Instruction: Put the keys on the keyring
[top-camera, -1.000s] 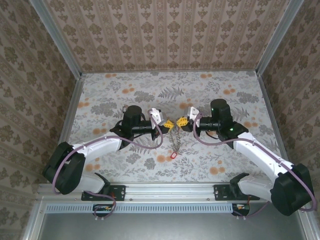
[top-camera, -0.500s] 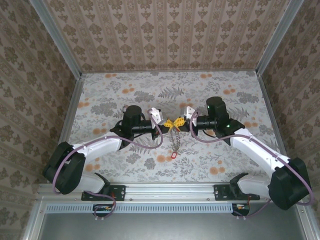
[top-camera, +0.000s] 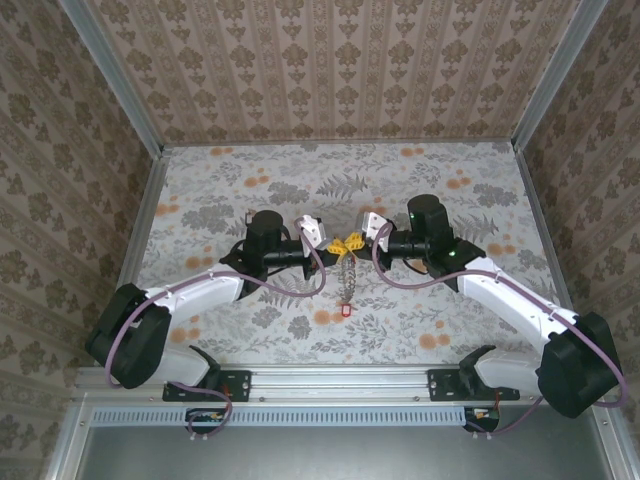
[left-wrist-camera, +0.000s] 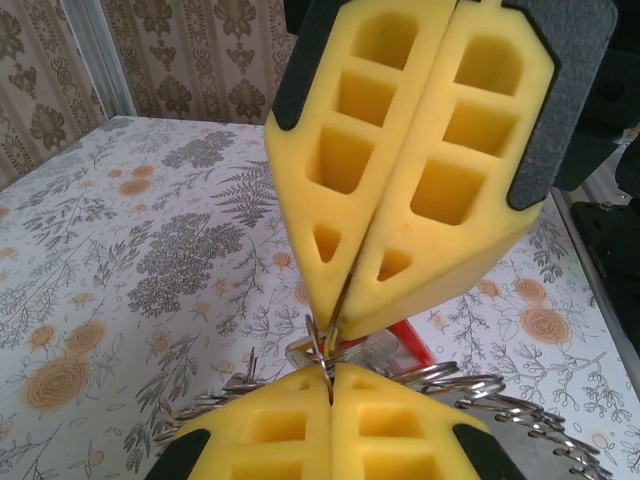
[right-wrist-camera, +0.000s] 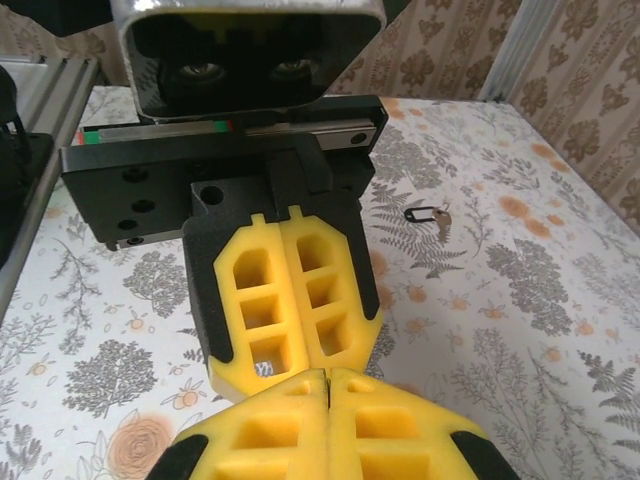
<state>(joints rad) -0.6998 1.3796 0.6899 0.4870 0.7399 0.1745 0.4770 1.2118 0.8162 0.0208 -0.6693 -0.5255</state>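
My left gripper is shut on the keyring, which hangs below it over the table with a red tag at the bottom. In the left wrist view my left gripper pinches the ring's thin wire, and grey chain links fan out on both sides, with the red tag behind. My right gripper meets it tip to tip. Its yellow fingers are shut on a thin metal key touching the ring wire. My right gripper faces the left gripper.
A loose key with a black head lies on the flowered table beyond the left gripper. Patterned walls close in the back and both sides. A metal rail runs along the near edge.
My right gripper has moved left until its fingertips meet the left gripper's. The left gripper and the hanging keyring have stayed in place.
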